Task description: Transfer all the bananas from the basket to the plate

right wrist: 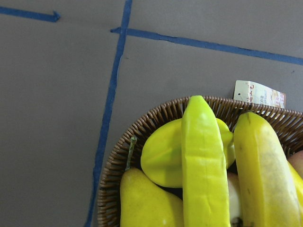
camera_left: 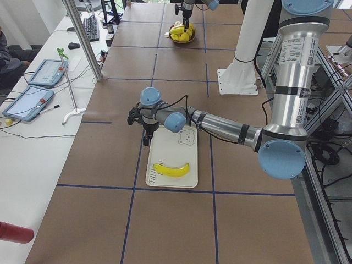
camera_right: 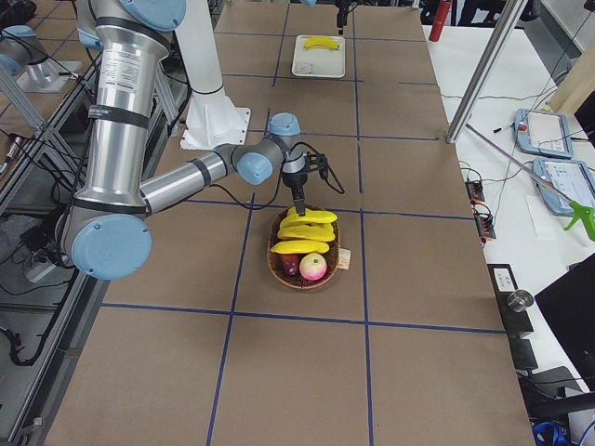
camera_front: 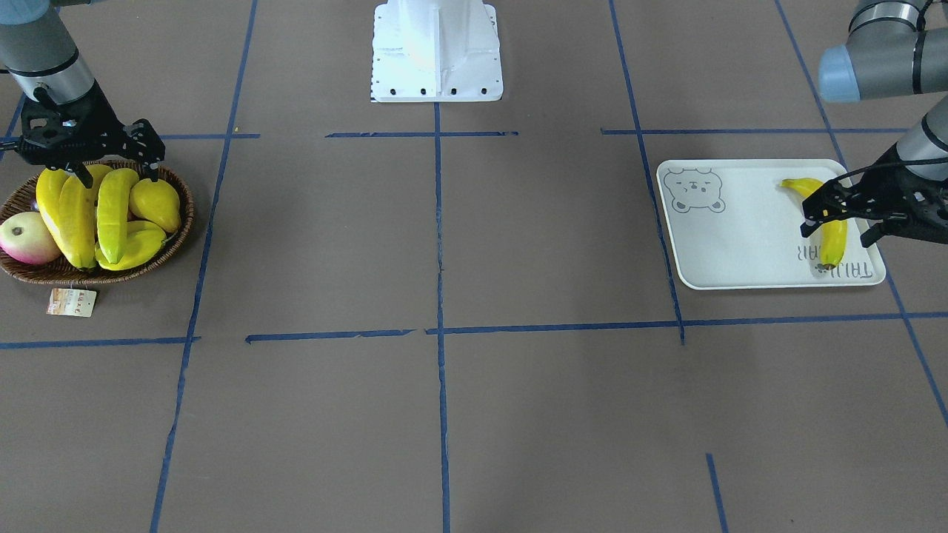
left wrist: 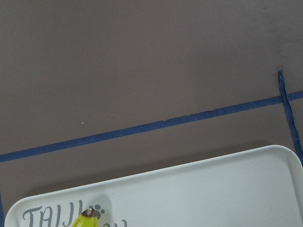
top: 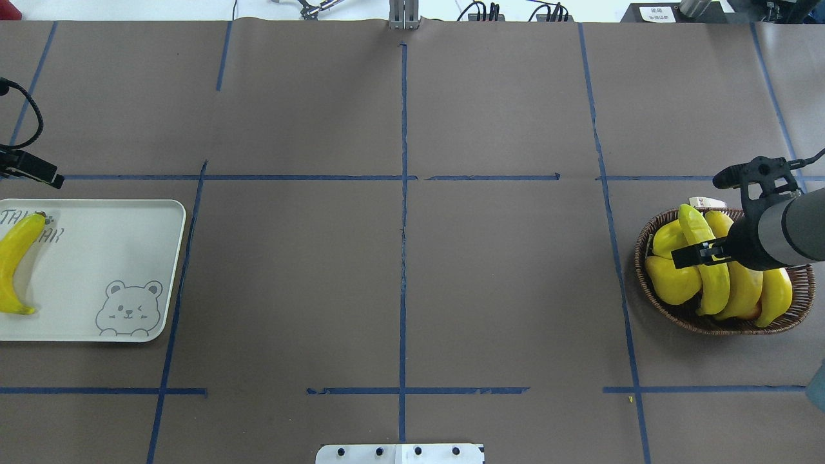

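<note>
Three bananas (camera_front: 78,215) lie in the brown wicker basket (camera_front: 185,216) at the robot's right end; they also show in the overhead view (top: 741,283). My right gripper (camera_front: 118,174) hovers just above them with jaws open and holds nothing. The right wrist view shows a greenish banana (right wrist: 203,165) directly below it. A fourth banana (camera_front: 834,240) lies on the white bear-print plate (camera_front: 740,244) at the robot's left end. My left gripper (camera_front: 840,226) is open and empty, raised above the plate's outer end.
The basket also holds a yellow-green starfruit (camera_front: 139,246), a plump yellow pear-shaped fruit (camera_front: 157,203) and a pink fruit (camera_front: 26,238). A paper tag (camera_front: 72,302) lies beside the basket. The white robot base (camera_front: 437,52) stands at mid table edge.
</note>
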